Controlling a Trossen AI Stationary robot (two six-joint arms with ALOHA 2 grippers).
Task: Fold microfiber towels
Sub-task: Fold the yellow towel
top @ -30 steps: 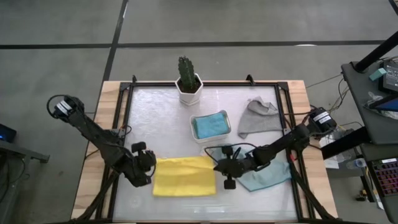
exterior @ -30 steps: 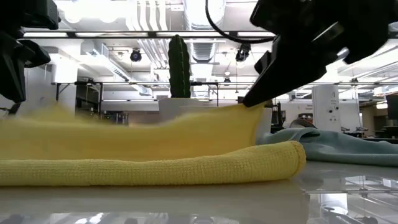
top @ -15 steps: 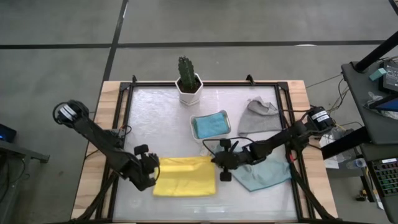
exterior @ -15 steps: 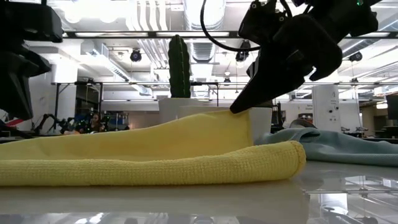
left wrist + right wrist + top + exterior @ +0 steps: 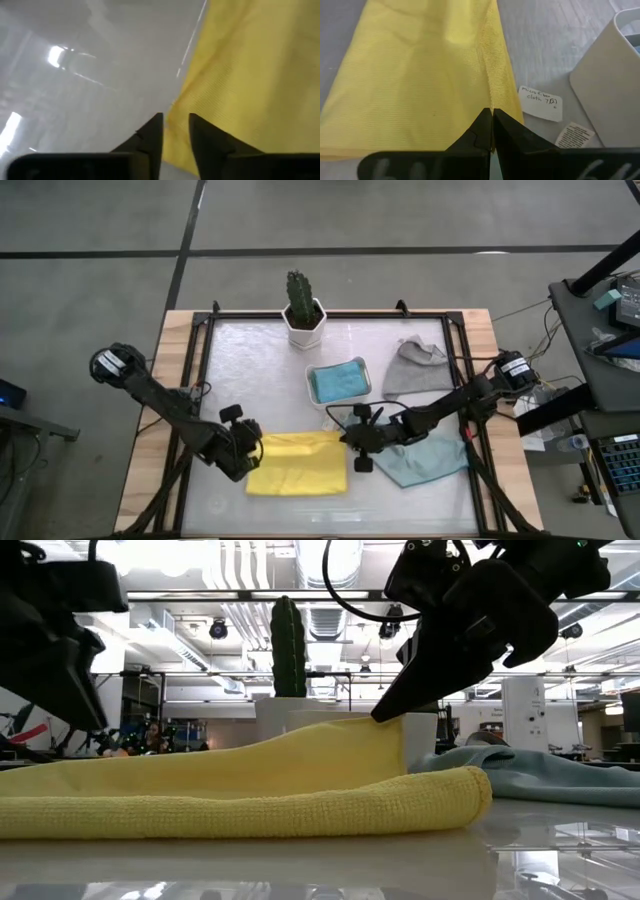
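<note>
Yellow towel (image 5: 297, 463) lies folded at the table's (image 5: 260, 370) near edge, with bare tabletop to its left and behind it. Right gripper (image 5: 491, 131) is pinched shut on the towel's right edge, lifting that corner. Left gripper (image 5: 175, 131) sits at the towel's left edge, fingers slightly parted, cloth just beyond them. Teal towel (image 5: 425, 461) lies close on the right.

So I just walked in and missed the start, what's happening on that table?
Two arms are folding a yellow towel near the table's front edge. The right gripper is shut on its right edge, lifting it off the table. The left gripper is open at the left edge. A blue towel lies in the white tray; grey and teal towels wait.
</note>
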